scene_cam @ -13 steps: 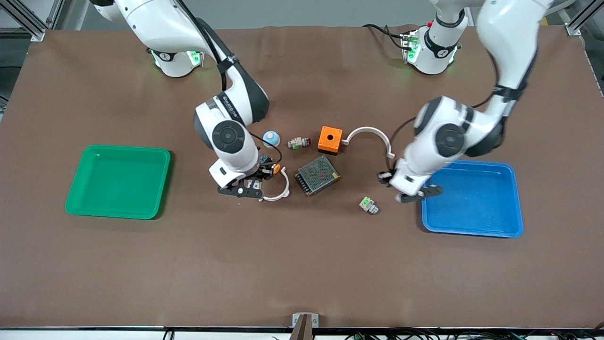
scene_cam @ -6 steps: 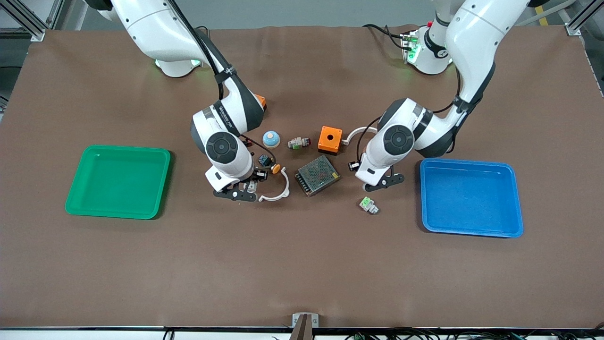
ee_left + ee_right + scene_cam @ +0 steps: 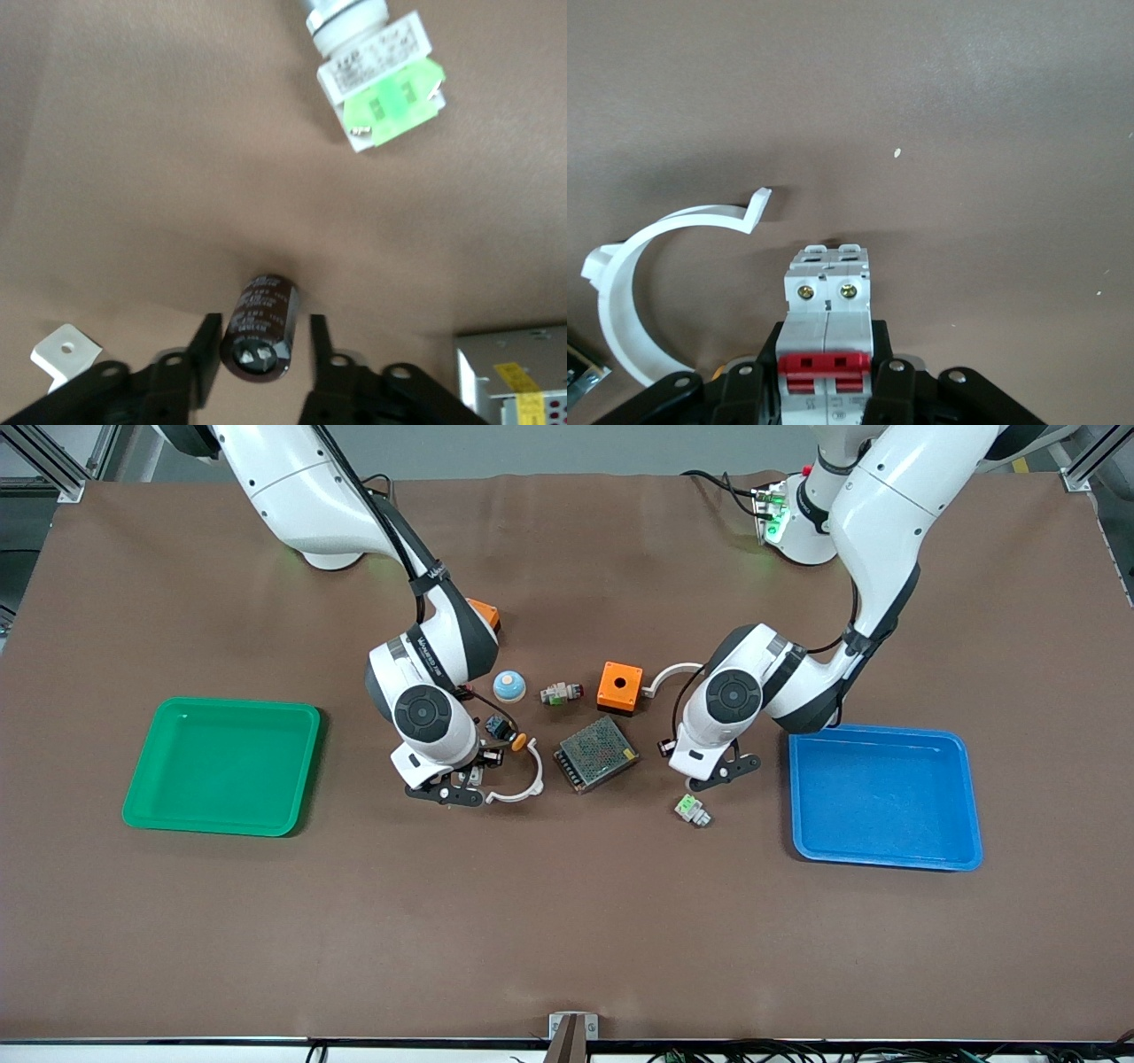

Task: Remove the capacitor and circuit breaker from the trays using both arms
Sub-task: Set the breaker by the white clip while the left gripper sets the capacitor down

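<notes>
The breaker point(image 3: 827, 305), a white-grey block with red levers, sits between my right gripper's point(image 3: 828, 341) fingers, which press on both its sides, low at the table. In the front view my right gripper point(image 3: 450, 790) is beside a white C-shaped clamp point(image 3: 523, 779). The capacitor point(image 3: 261, 320), a black cylinder with a silvery end, lies on the table between my left gripper's point(image 3: 264, 329) open fingers, with a gap at one side. In the front view my left gripper point(image 3: 713, 772) covers the capacitor, between the mesh box point(image 3: 595, 755) and the blue tray point(image 3: 886, 797).
A green tray point(image 3: 221, 766) lies toward the right arm's end. A green-and-white connector point(image 3: 692, 810) lies just nearer the camera than my left gripper. An orange box point(image 3: 619, 686), a second white clamp point(image 3: 678, 673), a blue-topped dome point(image 3: 508, 685) and an orange-capped button point(image 3: 512, 738) stand mid-table.
My left arm has swung from the blue tray's edge toward the mesh box and come down with the capacitor. My right gripper has come down and shifted slightly sideways.
</notes>
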`<state>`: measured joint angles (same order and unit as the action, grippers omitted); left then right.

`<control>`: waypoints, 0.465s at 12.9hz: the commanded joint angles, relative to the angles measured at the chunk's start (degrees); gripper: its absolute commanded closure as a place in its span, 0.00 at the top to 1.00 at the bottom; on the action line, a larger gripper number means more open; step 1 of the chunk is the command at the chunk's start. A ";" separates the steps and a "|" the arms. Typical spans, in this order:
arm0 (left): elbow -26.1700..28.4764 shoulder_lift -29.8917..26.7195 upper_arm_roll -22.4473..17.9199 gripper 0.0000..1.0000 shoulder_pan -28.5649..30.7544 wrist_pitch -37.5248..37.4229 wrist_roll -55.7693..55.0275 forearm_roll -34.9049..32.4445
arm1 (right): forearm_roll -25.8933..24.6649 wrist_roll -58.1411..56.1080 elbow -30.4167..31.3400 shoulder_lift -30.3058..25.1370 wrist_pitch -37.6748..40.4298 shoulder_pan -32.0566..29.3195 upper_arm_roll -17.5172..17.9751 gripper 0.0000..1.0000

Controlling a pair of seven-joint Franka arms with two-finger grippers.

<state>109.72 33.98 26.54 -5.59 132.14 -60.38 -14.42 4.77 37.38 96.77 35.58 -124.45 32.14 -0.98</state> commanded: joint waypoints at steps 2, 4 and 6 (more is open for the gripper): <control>-6.51 -2.34 0.09 1.00 1.01 -7.47 -0.71 -1.23 | 1.21 -1.17 0.43 0.27 -0.88 -1.02 0.46 0.14; -16.07 -2.34 0.09 1.00 1.98 -17.83 -0.01 -1.32 | 1.21 -1.17 0.43 0.36 -0.88 -0.94 0.46 0.18; -23.30 -2.52 0.09 1.00 3.82 -24.36 2.27 -1.40 | 1.21 -1.09 0.43 0.28 -0.53 -0.85 0.46 0.49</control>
<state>93.06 31.50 26.50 -3.06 113.91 -59.61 -14.55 4.84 37.36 96.77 36.43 -124.99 31.78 -1.01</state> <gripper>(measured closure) 0.000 0.599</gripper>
